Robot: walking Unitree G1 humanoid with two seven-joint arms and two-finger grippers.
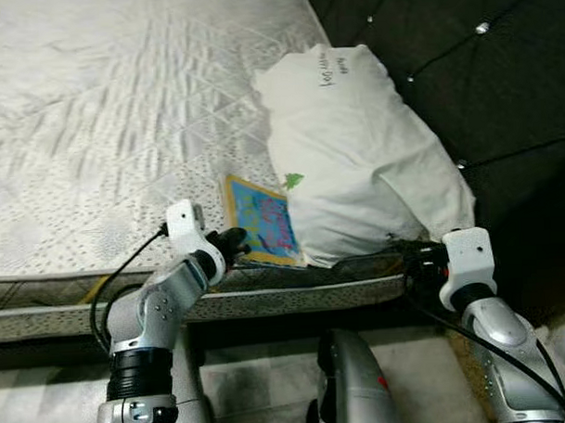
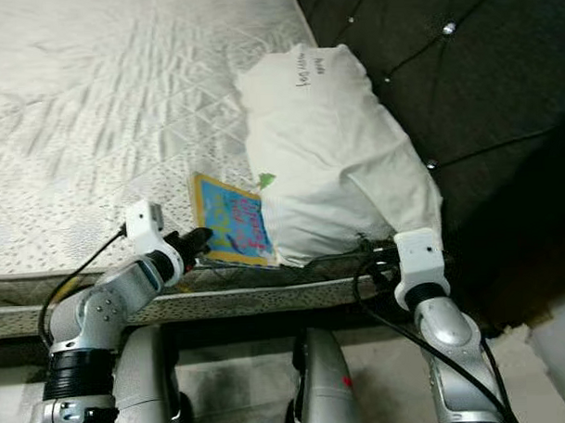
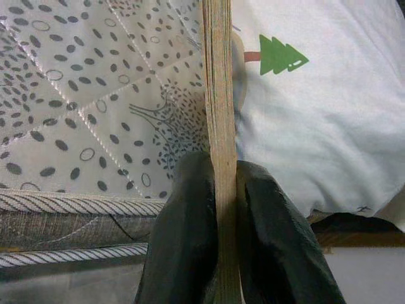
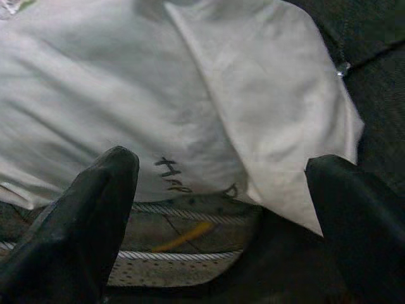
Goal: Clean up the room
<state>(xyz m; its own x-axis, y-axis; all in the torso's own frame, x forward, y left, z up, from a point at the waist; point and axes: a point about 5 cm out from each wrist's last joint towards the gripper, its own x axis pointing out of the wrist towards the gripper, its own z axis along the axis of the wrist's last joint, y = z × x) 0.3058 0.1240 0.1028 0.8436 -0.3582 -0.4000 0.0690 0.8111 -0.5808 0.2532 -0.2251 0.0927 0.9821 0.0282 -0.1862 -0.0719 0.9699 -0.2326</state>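
Left wrist view, L end effector [image 3: 226,190] clamps book [image 3: 220,95]

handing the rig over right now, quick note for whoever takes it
Left gripper: shut on the near edge of the book; the left wrist view shows both fingers pinching its page edge.
Right gripper: open, at the near end of the pillow, holding nothing.
Things: the book is held upright on edge in the left gripper, by the near edge of the mattress, beside the pillow. The pillow lies along the dark headboard.
Done: book gripped.
Left: put the book away; the pillow may need straightening.
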